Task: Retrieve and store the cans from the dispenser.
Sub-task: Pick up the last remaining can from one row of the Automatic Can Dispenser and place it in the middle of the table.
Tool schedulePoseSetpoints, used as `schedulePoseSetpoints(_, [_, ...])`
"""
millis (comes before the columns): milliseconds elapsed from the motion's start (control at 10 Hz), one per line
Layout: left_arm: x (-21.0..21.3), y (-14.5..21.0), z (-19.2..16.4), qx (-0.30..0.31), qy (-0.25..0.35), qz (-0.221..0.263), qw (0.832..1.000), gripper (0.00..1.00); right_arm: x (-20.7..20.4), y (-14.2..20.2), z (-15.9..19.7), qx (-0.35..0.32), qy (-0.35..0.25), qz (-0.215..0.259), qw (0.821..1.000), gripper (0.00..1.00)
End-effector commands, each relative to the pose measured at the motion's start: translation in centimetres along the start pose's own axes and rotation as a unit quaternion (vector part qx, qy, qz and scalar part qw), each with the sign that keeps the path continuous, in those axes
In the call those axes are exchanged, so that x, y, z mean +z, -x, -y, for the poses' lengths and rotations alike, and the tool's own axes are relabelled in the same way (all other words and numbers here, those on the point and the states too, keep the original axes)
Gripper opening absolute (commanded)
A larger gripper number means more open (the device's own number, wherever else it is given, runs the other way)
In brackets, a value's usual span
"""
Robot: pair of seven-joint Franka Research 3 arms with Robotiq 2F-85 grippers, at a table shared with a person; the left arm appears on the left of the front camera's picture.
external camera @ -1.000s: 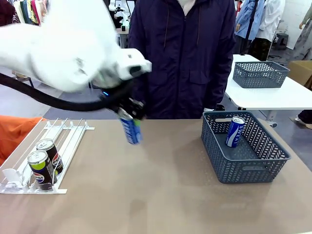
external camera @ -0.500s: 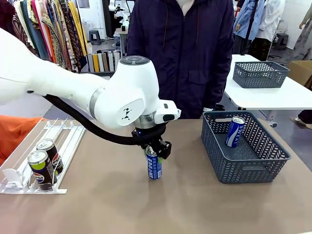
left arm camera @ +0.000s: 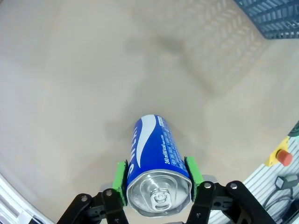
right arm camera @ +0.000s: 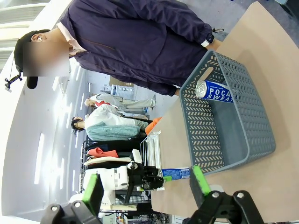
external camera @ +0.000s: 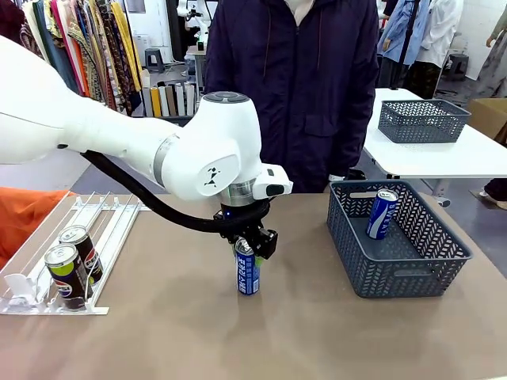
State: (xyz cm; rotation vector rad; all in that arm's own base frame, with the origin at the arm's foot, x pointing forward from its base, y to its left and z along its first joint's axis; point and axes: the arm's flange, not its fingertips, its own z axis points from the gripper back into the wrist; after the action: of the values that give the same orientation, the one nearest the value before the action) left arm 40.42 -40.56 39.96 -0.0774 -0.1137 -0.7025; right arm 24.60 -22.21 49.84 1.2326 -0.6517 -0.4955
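Blue can (external camera: 248,273) is held upright on the table (external camera: 158,332), clamped by the left gripper (left arm camera: 157,173) — the grey basket (external camera: 396,273) is set to its right, apart; the right gripper (right arm camera: 145,184) is spread, empty.

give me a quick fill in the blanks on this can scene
The left gripper grips a blue can standing ___ on the table.
The dispenser holds ___ black cans.
The grey basket holds one leaning can, coloured ___.
Missing: upright; two; blue.
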Motion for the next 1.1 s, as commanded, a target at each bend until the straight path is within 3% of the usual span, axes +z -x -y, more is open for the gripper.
schedulePoseSetpoints(0, [0.8, -0.3, 0.0, 0.009, -0.010, 0.009, 1.000, 1.00, -0.2, -0.2, -0.1, 0.012, -0.015, 0.007, 1.000, 1.00])
schedulePoseSetpoints(200, [4.2, 0.4, -0.8, 0.019, -0.020, 0.054, 0.998, 1.00, -0.2, -0.2, -0.1, 0.012, -0.015, 0.007, 1.000, 1.00])
schedulePoseSetpoints(300, [7.9, 1.9, -1.1, 0.014, 0.014, 0.046, 0.999, 1.00, -0.2, -0.2, -0.1, 0.012, -0.015, 0.007, 1.000, 1.00])
schedulePoseSetpoints(500, [15.5, 6.9, -3.8, -0.010, 0.039, 0.075, 0.996, 1.00, -0.2, -0.2, -0.1, 0.012, -0.015, 0.007, 1.000, 1.00])
schedulePoseSetpoints(600, [18.7, 10.3, -7.1, -0.002, 0.069, 0.089, 0.994, 1.00, -0.2, -0.2, -0.1, 0.012, -0.015, 0.007, 1.000, 1.00])
schedulePoseSetpoints(800, [22.6, 16.3, -14.7, 0.071, 0.115, 0.135, 0.982, 1.00, -0.2, -0.2, -0.1, 0.012, -0.015, 0.007, 1.000, 1.00])
schedulePoseSetpoints(1000, [23.9, 23.3, -22.8, 0.152, 0.195, 0.189, 0.950, 1.00, -0.2, -0.2, -0.1, 0.012, -0.015, 0.007, 1.000, 1.00])
